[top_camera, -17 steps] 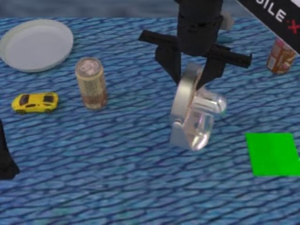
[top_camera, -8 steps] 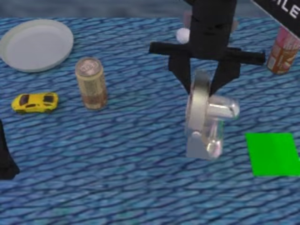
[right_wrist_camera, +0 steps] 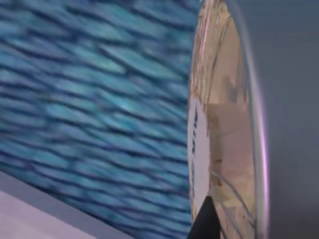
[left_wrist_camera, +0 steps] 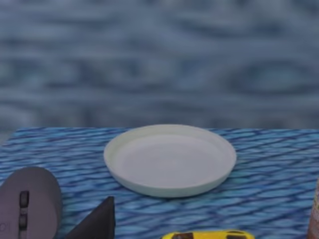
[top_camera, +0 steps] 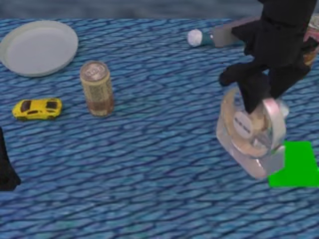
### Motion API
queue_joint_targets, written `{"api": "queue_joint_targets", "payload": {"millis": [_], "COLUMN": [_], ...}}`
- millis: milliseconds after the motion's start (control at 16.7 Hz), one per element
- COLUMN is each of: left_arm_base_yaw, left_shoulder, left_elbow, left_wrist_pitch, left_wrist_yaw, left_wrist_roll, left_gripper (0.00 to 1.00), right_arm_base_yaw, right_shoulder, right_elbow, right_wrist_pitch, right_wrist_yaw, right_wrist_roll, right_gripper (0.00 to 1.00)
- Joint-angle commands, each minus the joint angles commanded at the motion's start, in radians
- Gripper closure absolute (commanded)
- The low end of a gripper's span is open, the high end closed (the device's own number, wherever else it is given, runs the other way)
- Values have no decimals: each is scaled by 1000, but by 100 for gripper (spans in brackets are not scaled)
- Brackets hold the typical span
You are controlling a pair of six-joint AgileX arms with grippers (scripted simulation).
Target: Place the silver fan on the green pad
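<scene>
right gripper (top_camera: 255,102) clenched on silver fan (top_camera: 251,133), overlapping green pad (top_camera: 297,167); label unreadable

Silver fan (top_camera: 249,134), bright green pad (top_camera: 298,169), blue scale-patterned tablecloth (top_camera: 149,174), yellow toy car (top_camera: 37,108).

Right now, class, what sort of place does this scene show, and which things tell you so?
Probably a simulated tabletop test bench, not a home: a blue-patterned table strewn with unrelated things, a pale plate, a yellow toy car, a can, while the right gripper carries the silver fan toward the green pad.
</scene>
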Motion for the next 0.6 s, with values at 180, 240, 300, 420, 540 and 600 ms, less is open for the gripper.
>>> {"api": "queue_joint_targets", "payload": {"millis": [180, 240, 300, 420, 540, 600], "left_arm_base_yaw": [0, 0, 0, 0, 0, 0], "left_shoulder": [0, 0, 0, 0, 0, 0], "left_elbow": [0, 0, 0, 0, 0, 0], "left_wrist_pitch": [0, 0, 0, 0, 0, 0], "left_wrist_yaw": [0, 0, 0, 0, 0, 0], "left_wrist_roll": [0, 0, 0, 0, 0, 0], "left_gripper": [0, 0, 0, 0, 0, 0], "right_arm_base_yaw": [-56, -74, -92, -127, -160, -174], "right_shoulder": [-112, -146, -179, -240, -292, -314], "right_elbow": [-147, -194, -241, -334, -420, -458], "right_wrist_pitch": [62, 86, 110, 162, 213, 237], "right_wrist_yaw": [1, 5, 10, 27, 47, 58], "right_wrist_roll": [-384, -503, -615, -816, -982, -1052], "right_gripper": [100, 100, 100, 100, 100, 100]}}
